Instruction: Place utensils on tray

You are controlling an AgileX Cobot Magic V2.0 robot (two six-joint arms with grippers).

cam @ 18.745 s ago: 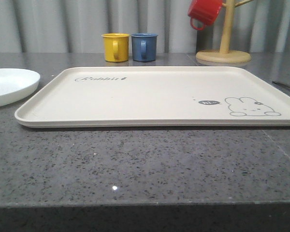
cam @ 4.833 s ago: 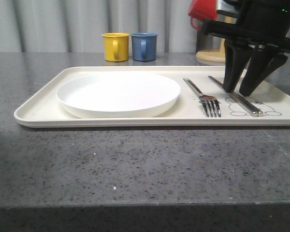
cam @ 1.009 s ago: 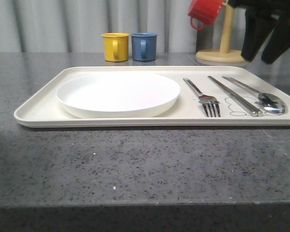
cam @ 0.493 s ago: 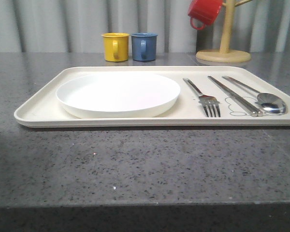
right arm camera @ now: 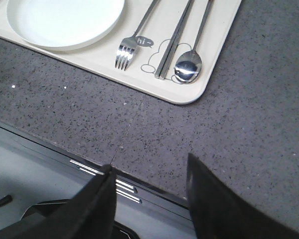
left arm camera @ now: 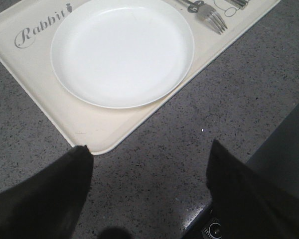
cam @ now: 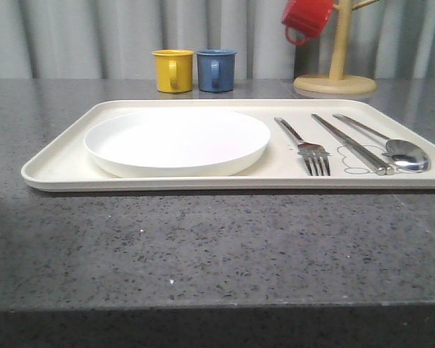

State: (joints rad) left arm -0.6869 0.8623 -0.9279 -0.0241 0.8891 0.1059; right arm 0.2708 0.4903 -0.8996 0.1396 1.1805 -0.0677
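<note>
The job looked finished: the plate [cam: 177,140], fork [cam: 305,146], chopsticks [cam: 351,143] and spoon [cam: 391,145] all lay side by side on the tray [cam: 58,163], while both grippers, left [left arm camera: 149,164] and right [right arm camera: 149,184], hung wide and empty over the near counter.

Cream tray [cam: 58,170] with grey rabbit drawing, white plate [cam: 177,141], silver fork [cam: 309,151].

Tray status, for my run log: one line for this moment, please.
tray: plate, fork, chopsticks, spoon on it | left claw: open | right claw: open | task: looks done
</note>
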